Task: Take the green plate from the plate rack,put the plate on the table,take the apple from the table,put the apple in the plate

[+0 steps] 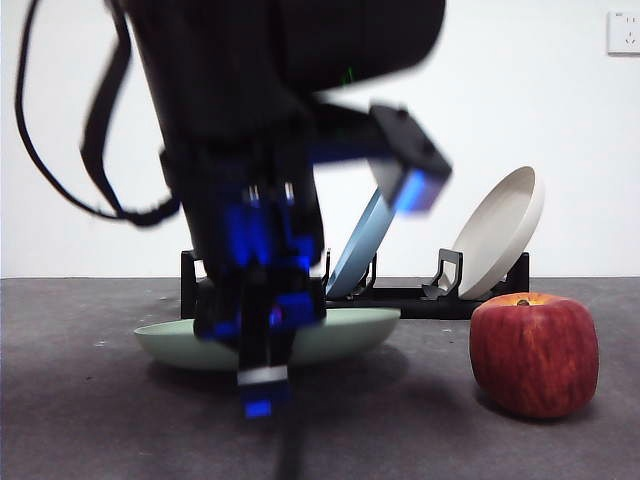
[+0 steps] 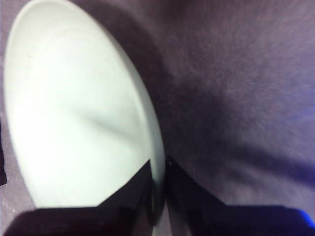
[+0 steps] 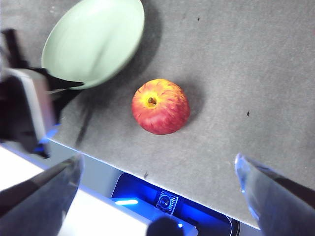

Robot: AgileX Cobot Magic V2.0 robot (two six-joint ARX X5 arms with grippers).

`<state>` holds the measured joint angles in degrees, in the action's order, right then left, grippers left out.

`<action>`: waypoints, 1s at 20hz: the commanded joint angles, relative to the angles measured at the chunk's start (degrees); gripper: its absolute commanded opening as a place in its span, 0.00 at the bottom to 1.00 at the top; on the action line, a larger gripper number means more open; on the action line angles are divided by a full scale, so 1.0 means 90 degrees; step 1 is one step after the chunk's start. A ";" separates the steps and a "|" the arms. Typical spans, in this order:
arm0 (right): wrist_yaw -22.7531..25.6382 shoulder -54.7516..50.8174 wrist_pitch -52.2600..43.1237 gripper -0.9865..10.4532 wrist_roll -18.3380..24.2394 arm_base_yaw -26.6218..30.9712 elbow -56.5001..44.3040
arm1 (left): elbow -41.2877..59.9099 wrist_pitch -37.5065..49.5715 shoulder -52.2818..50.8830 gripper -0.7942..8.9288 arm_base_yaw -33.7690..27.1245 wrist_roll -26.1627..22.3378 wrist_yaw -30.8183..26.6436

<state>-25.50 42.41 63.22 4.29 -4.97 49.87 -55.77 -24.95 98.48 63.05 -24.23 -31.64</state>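
Observation:
The green plate (image 1: 350,335) is held tilted on the table (image 1: 100,420) in front of the plate rack (image 1: 420,297). My left gripper (image 1: 265,385) comes down from above at the plate's near rim. In the left wrist view its jaws (image 2: 157,191) are shut on the rim of the green plate (image 2: 74,113). The red apple (image 1: 533,355) stands on the table to the right of the plate, apart from it. My right gripper (image 3: 157,169) is wide open and empty, high above the apple (image 3: 160,106). The right wrist view also shows the plate (image 3: 93,42).
A blue plate (image 1: 360,245) and a cream plate (image 1: 500,235) lean in the rack behind. The table's front edge (image 3: 98,150) runs close to the apple. The left arm fills the front view's upper left.

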 commanded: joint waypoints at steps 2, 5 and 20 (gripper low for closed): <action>-0.0012 -0.0005 -0.0019 0.66 -0.0039 -0.0022 0.0017 | 0.0041 0.0131 0.0345 0.07 -0.0002 -0.0015 0.0051; -0.0012 -0.0005 -0.0019 0.66 -0.0036 -0.0022 0.0017 | 0.0039 0.0206 0.0345 0.09 0.0027 0.0039 0.0243; -0.0012 -0.0002 -0.0027 0.66 -0.0039 -0.0022 0.0017 | -0.0192 -0.0425 -0.0741 0.51 0.0027 0.0532 0.0194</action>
<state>-25.50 42.41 63.20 4.29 -4.97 49.87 -57.12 -28.97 92.14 63.16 -21.21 -30.13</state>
